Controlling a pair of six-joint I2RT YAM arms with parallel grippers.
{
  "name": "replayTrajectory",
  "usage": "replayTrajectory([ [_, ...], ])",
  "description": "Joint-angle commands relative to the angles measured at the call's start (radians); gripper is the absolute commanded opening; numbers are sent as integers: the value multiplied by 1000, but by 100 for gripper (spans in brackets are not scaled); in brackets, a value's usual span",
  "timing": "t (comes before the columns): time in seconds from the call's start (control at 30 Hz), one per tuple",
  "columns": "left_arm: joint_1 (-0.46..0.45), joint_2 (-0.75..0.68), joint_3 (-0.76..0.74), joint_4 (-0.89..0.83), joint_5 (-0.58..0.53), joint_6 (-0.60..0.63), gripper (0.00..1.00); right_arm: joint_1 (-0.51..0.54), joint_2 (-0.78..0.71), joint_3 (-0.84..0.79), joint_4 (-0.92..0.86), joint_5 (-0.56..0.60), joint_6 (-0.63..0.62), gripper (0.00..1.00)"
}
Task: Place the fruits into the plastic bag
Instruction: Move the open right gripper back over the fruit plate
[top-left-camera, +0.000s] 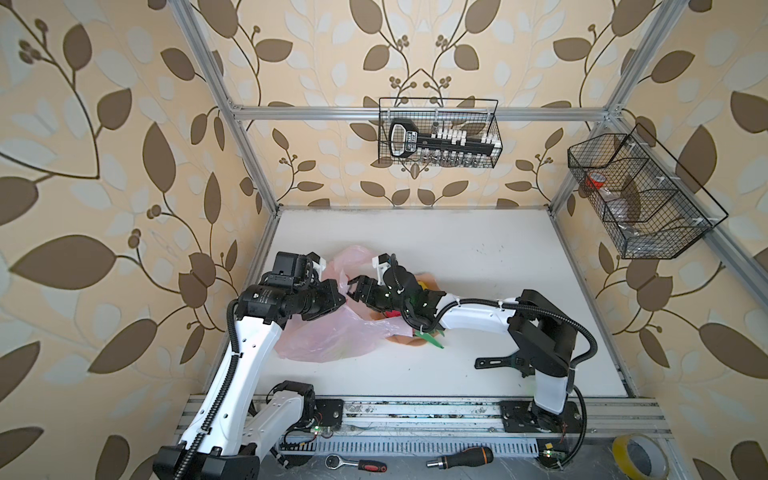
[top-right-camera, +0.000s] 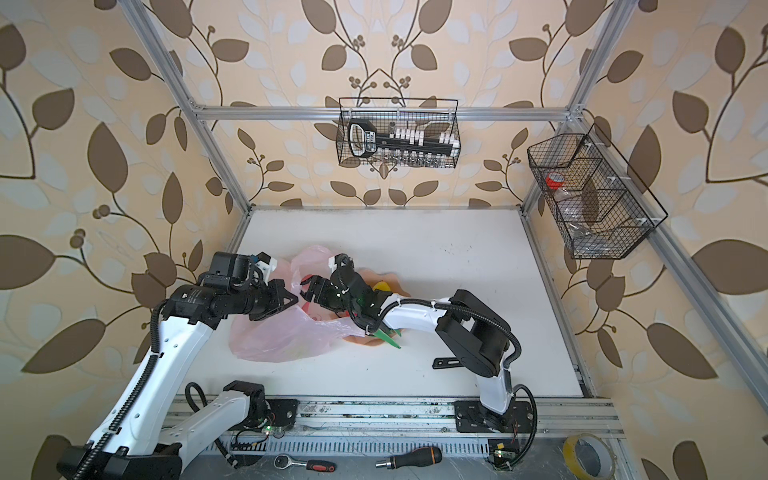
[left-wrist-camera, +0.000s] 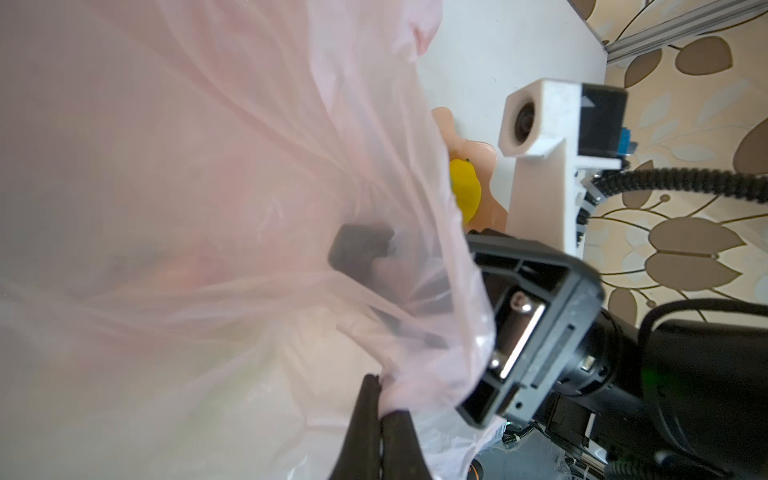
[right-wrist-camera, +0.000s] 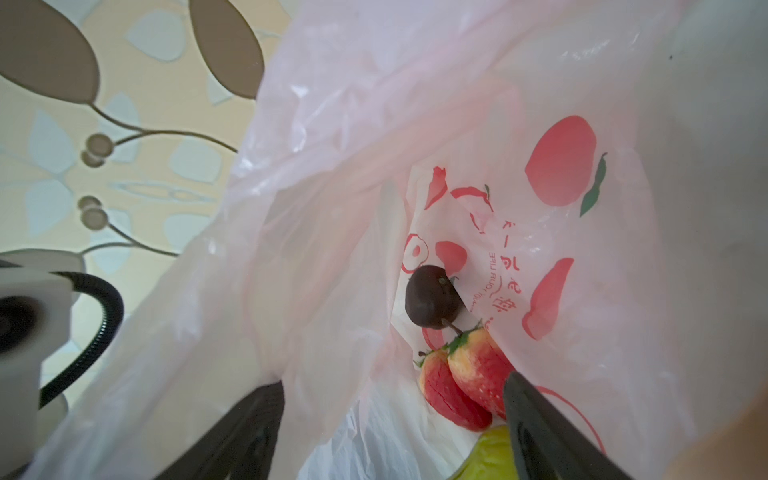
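The pale pink plastic bag lies left of centre on the white table. My left gripper is shut on its rim and holds the mouth up. My right gripper stands open inside the mouth, holding nothing. Deep in the bag lie a dark purple ball, two strawberries and a green pear. A yellow fruit rests in the peach bowl. The dragon fruit's green scales stick out from under the right arm.
A black bracket lies on the table near the right arm's base. Wire baskets hang on the back and right walls. A ratchet, a screwdriver and a tape roll lie along the front rail.
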Motion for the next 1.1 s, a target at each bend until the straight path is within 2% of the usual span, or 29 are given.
replayTrajectory([
  [0.0, -10, -22, -5, 5, 26, 12, 0, -11, 18, 5, 91, 63, 10, 84],
  [0.17, -10, -25, -7, -1, 22, 21, 0, -25, 44, 32, 131, 54, 57, 84],
  [0.4, -9, -25, 0, -23, -8, 31, 0, -40, -9, 16, 104, 62, 30, 84],
  [0.43, -10, -25, 2, -23, -7, 30, 0, -40, -24, -25, 109, 75, 26, 84],
  [0.73, -10, -30, -14, 0, 21, 32, 0, -51, -134, -165, 293, 137, -22, 84],
  [1.07, -10, -44, -29, -2, 42, 37, 0, -83, -141, -158, 402, 177, -50, 85],
])
